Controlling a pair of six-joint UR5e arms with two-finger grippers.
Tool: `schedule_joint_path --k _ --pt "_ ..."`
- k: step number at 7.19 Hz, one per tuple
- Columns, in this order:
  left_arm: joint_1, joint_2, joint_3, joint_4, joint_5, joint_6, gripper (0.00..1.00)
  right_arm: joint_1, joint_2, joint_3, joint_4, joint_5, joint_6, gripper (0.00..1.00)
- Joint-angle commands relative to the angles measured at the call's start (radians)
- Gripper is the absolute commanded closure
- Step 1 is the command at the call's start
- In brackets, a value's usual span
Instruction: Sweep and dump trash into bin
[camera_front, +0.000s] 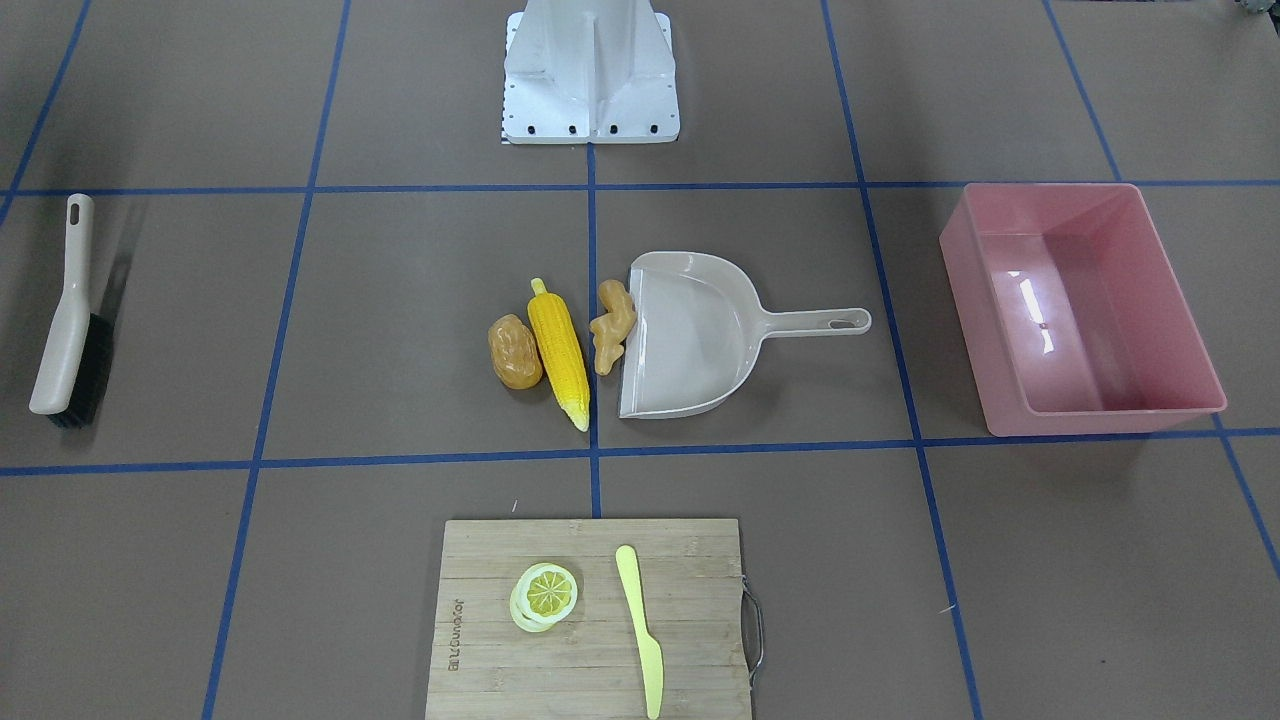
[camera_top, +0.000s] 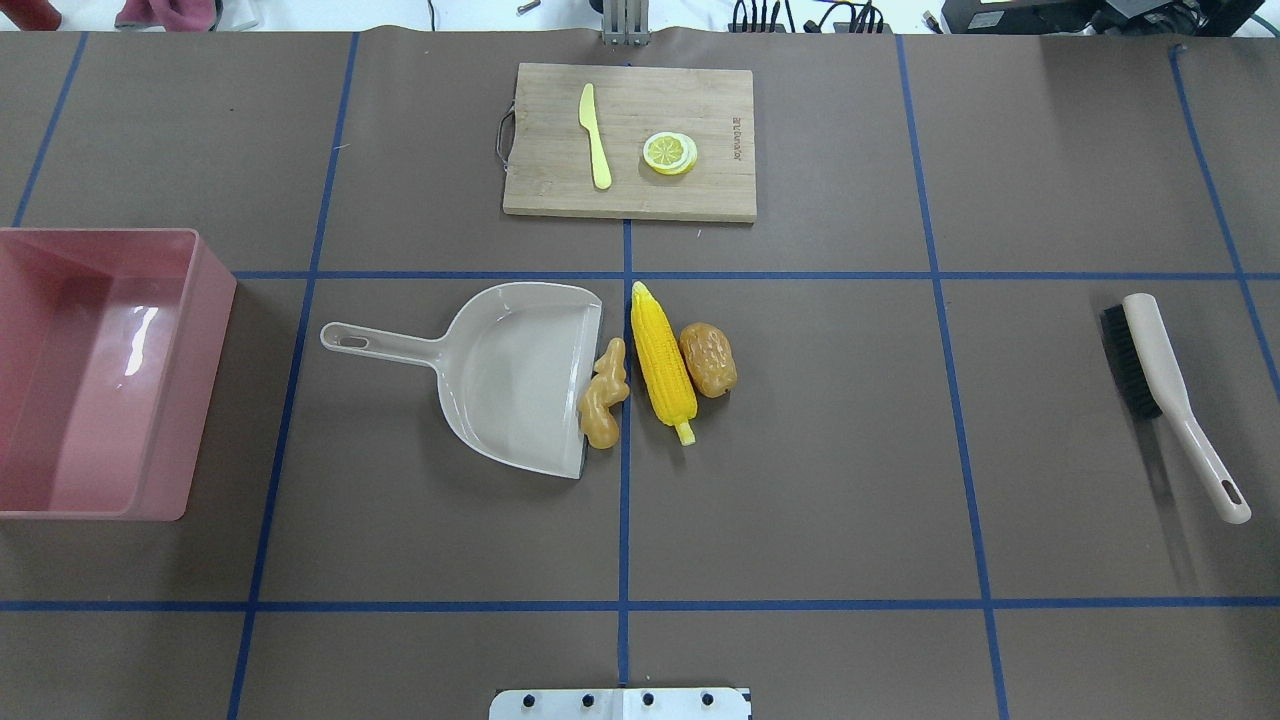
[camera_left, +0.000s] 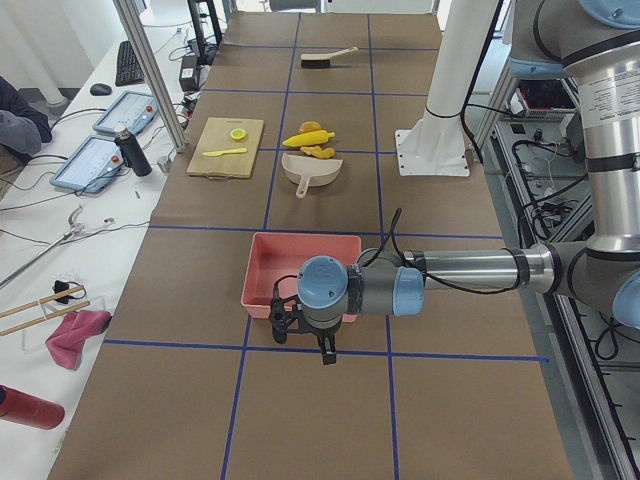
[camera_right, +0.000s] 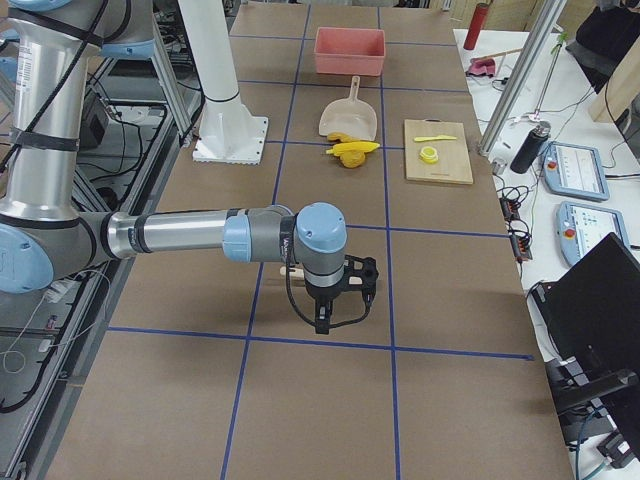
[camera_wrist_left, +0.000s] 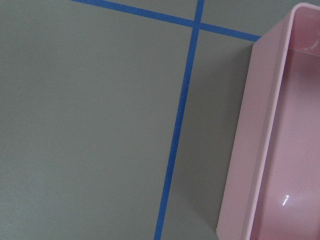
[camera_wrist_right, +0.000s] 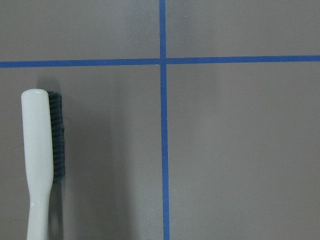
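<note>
Overhead exterior: yellow corn cob (camera_top: 663, 363), brown-orange potato (camera_top: 708, 359), tan ginger root (camera_top: 603, 395) centre, at beige dustpan (camera_top: 510, 375) mouth; beige brush (camera_top: 1170, 390) near right gripper (camera_right: 343, 312); pink rectangular tub (camera_top: 205, 380) near left gripper (camera_left: 305, 335). Finger spread, both: cannot tell.

Brown table (camera_top: 800, 450) gridded with blue tape (camera_top: 624, 520). White bench (camera_left: 60, 230) alongside it, with two tablets (camera_left: 88, 165), keyboard (camera_left: 130, 62), mouse (camera_left: 98, 89), black bottle (camera_left: 130, 152). Silver post (camera_left: 153, 70) at bench edge. Red bottle (camera_left: 25, 408) and pink cloth (camera_left: 75, 335) at the bench's near end. Light bright, even.
</note>
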Motion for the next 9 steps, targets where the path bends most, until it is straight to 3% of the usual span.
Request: schedule_joint_path --k 1,5,7,9 --pt "-0.032 0.013 -0.030 0.034 -0.002 0.000 0.02 0.000 0.001 -0.001 -0.002 0.002 0.000 0.00" --pt "-0.032 0.004 -0.027 0.057 0.010 0.005 0.02 0.000 -0.004 0.002 0.005 -0.015 -0.003 0.00" --pt "-0.029 -0.003 -0.016 0.063 0.076 0.177 0.02 0.000 -0.001 0.001 0.005 -0.020 0.006 0.00" --pt "-0.027 -0.003 0.001 0.071 0.075 0.180 0.02 0.000 0.001 0.005 0.008 -0.023 0.008 0.00"
